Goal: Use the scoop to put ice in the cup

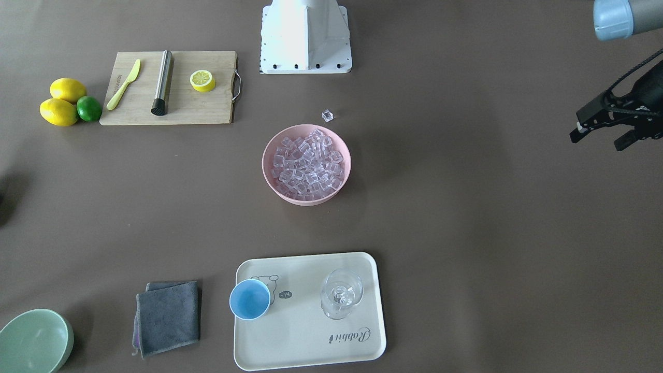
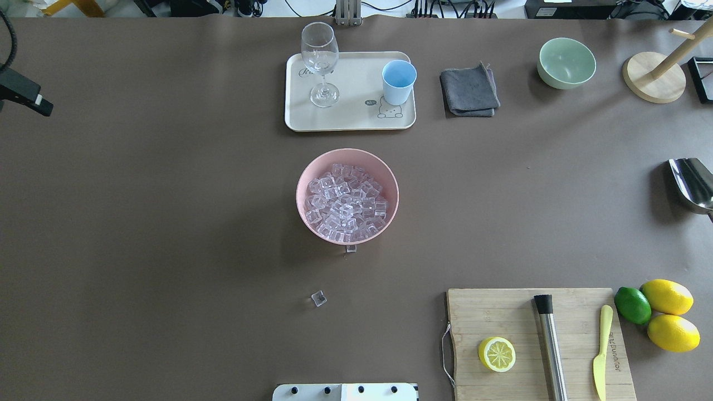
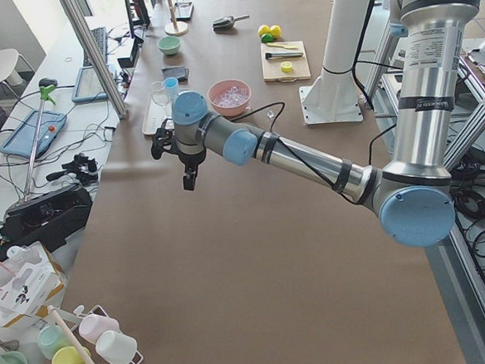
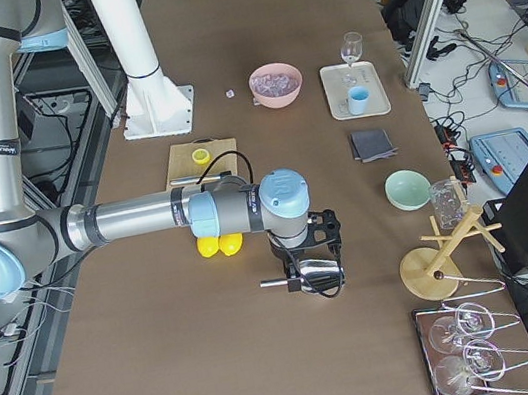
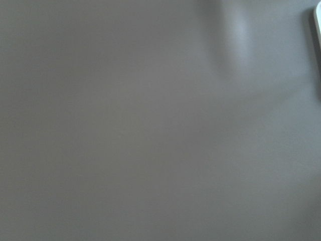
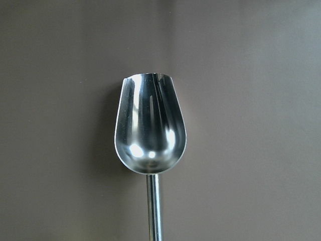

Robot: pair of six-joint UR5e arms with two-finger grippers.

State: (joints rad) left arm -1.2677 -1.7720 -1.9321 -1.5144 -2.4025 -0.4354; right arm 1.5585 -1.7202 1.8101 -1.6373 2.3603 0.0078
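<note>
Entry, task state: we log nothing delivered to the cup as yet
- Ice (image 2: 345,203): heaped in the pink bowl (image 2: 299,195) at the centre of the overhead view. One stray cube (image 2: 318,298) lies on the table lower down, and another sits at the bowl's lower rim
- Cup (image 2: 399,81): upright on the tray (image 2: 356,120), upper centre, beside the stemmed glass (image 2: 320,55); we see no ice in it
- Scoop (image 2: 693,186): at the right edge of the overhead view, trough empty in the right wrist view
- Right gripper (image 4: 308,263): open above the scoop, not gripping it
- Left gripper (image 1: 598,139): at the right edge of the front view, fingers spread, holding nothing
- Left to do, in our judgement: secure the scoop, load it at the bowl, carry it to the cup, tip it in
</note>
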